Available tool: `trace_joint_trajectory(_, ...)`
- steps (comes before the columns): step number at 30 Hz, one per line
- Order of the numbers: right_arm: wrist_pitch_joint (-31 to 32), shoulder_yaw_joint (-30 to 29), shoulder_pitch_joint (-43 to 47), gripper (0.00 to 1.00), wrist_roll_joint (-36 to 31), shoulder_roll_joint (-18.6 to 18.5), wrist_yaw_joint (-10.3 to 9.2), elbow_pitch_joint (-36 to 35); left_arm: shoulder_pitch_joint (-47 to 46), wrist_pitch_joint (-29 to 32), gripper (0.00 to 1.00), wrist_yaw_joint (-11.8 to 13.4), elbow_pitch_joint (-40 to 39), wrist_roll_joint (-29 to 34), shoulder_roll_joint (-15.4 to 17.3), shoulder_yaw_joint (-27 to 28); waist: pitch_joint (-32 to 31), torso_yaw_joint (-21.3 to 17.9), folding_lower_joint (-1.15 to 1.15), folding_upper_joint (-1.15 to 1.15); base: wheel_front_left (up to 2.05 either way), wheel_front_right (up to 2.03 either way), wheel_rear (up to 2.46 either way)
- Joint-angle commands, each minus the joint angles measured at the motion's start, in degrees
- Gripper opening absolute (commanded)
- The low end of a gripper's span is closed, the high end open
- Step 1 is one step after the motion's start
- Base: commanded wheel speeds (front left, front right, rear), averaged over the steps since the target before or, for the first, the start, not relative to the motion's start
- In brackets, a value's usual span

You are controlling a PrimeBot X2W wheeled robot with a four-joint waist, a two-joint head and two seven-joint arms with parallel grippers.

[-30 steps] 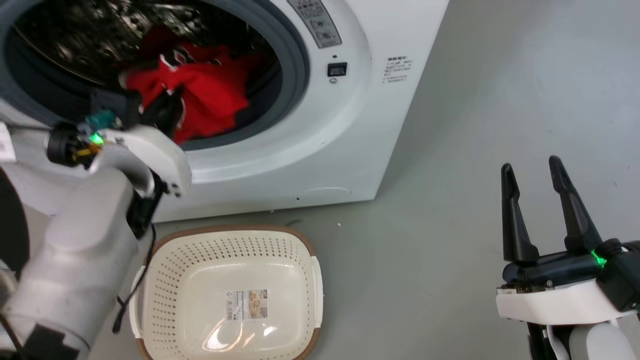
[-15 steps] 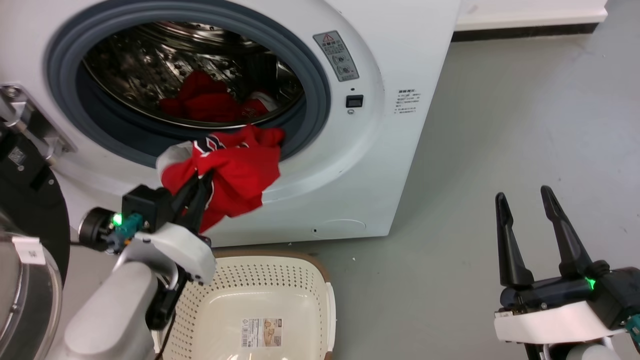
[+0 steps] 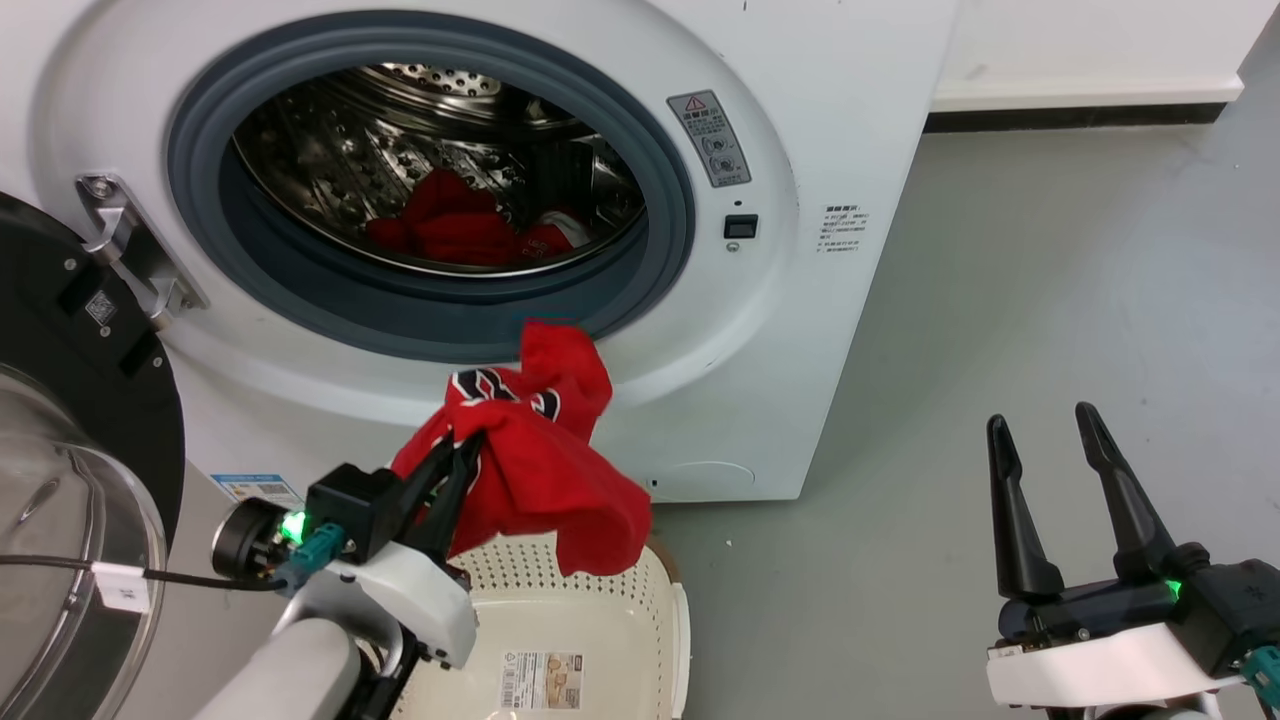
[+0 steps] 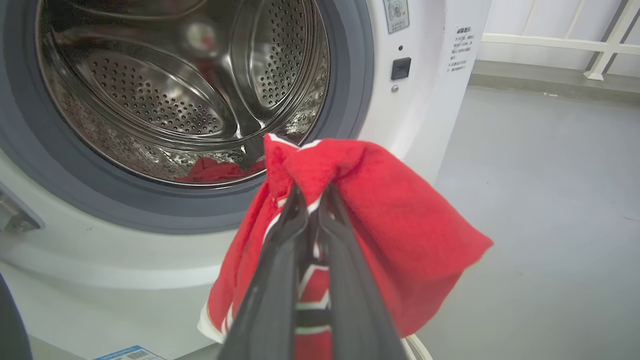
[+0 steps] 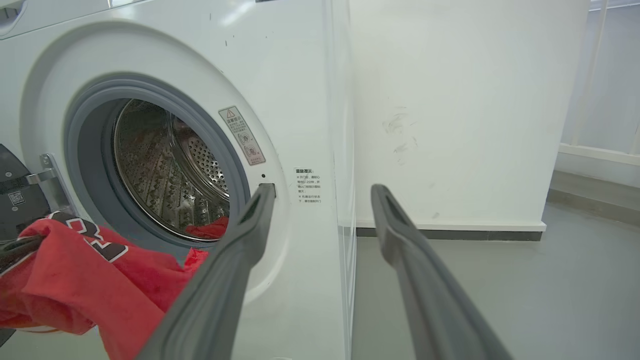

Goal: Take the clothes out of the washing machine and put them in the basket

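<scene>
Left gripper (image 3: 460, 445): pinched tight on a jersey (image 3: 545, 470), hung clear of the washer (image 3: 800, 150) and over the far rim of the basket (image 3: 681, 640), likely for a straight drop. Right gripper (image 3: 1040, 425): spread wide, empty, well aside, out of the way. More clothes (image 3: 450, 228) lying in the drum (image 3: 400, 130).

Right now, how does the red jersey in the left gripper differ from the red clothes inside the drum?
The held jersey hangs outside the washing machine, by the basket; the clothes in the drum lie bunched at its bottom. The left gripper is shut on the held jersey; nothing grips the clothes in the drum. Both are bright red fabric.
</scene>
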Motion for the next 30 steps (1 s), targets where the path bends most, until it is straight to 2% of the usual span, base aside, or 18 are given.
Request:
trace_joint_trajectory(1,-0.1,0.1,-0.5,1.0,-0.2,0.1,-0.04,-0.2,0.9,0.0,0.0,0.2,0.1,-0.2,-0.4,-0.3,0.7,-0.2,0.01,0.0,0.0,0.0,0.0)
trace_joint_trajectory(9,-0.1,0.2,-3.0,1.0,-0.9,0.1,-0.04,-0.9,1.4,-0.7,0.0,-2.0,6.9,-1.1,-3.3,-2.1,5.5,-1.6,0.01,0.0,0.0,0.0,0.0)
trace_joint_trajectory(24,-0.1,-0.6,-10.2,1.0,-0.6,0.1,-0.04,-3.1,-7.3,-2.0,0.0,-9.4,32.1,-1.2,-11.3,-3.0,19.8,-4.4,0.01,0.0,0.0,0.0,0.0)
trace_joint_trajectory(30,-0.1,-1.2,-13.6,1.0,-0.2,0.1,-0.04,-4.0,-12.5,-2.1,0.0,-10.7,42.5,-1.5,-13.9,-3.1,26.3,-5.3,0.01,0.0,0.0,0.0,0.0)
